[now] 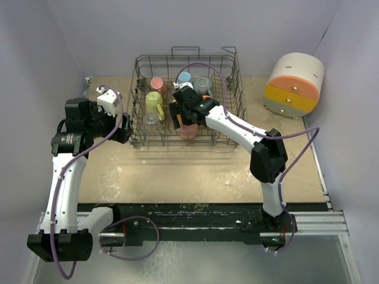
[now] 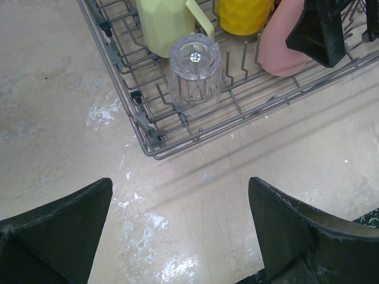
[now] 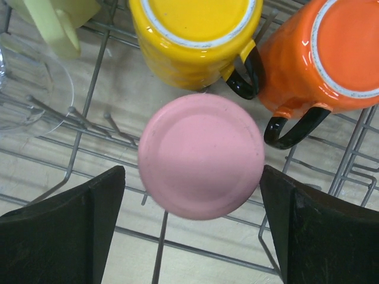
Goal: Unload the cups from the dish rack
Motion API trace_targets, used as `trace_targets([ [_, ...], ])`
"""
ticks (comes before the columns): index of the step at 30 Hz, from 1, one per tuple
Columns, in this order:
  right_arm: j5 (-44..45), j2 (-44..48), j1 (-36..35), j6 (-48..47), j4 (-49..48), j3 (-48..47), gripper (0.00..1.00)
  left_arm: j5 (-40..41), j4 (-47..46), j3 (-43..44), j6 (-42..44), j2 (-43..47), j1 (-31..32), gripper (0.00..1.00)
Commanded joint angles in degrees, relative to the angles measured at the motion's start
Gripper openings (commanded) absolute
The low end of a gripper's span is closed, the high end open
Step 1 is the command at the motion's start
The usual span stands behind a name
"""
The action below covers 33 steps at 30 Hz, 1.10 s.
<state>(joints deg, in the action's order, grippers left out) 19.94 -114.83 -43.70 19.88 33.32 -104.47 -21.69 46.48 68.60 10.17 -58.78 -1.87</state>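
The dark wire dish rack (image 1: 228,127) stands at the back middle of the table. In it, upside down, are a salmon cup (image 1: 157,84), a light blue cup (image 1: 185,77), a grey cup (image 1: 204,83), a yellow-green mug (image 1: 154,102), a clear glass tumbler (image 1: 150,118) and a pink cup (image 1: 188,131). My right gripper (image 1: 182,115) is open inside the rack. In the right wrist view it (image 3: 192,171) straddles the pink cup (image 3: 201,155) without touching it, near a yellow mug (image 3: 192,35) and an orange mug (image 3: 331,53). My left gripper (image 2: 180,189) is open and empty above the table, outside the rack's corner (image 2: 148,148).
A round white, orange and yellow drawer box (image 1: 294,86) stands at the back right. The clear tumbler (image 2: 195,71) sits near the rack's corner, in front of the yellow-green mug (image 2: 166,23). The wooden tabletop (image 1: 195,174) spreads in front of the rack.
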Motion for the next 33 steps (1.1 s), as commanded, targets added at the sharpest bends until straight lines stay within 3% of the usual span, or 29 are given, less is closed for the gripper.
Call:
trace_targets([
  [1, -0.37, -0.26, 1.32, -0.76, 0.31, -3.76, 0.93, -2.56, -0.03, 0.41, 1.49, 1.38, -0.15, 0.99],
  [10, -2.14, 0.32, 1.69, -1.14, -0.7, -4.61, 0.75, -6.98, 0.11, -1.83, 4.48, 3.43, -0.17, 0.99],
  [17, -2.21, 3.55, 1.62, -1.58, -0.45, -6.65, 0.35, -8.88, -1.0, -3.52, 6.65, 5.39, -0.15, 0.99],
  [20, -1.84, 5.54, 1.68, -1.59, 1.02, -9.12, 0.24, -11.3, -1.5, -3.84, 7.38, 5.96, -0.15, 0.99],
  [27, -7.79, 13.24, 1.74, 1.23, 4.71, -12.94, 0.2, -20.58, -4.58, -5.36, 14.27, 9.61, -0.15, 0.99],
  [33, -20.86, 22.45, 1.82, 7.19, -0.14, -6.16, 0.2, -28.85, -5.66, -4.97, 25.05, 12.02, -0.15, 0.99],
])
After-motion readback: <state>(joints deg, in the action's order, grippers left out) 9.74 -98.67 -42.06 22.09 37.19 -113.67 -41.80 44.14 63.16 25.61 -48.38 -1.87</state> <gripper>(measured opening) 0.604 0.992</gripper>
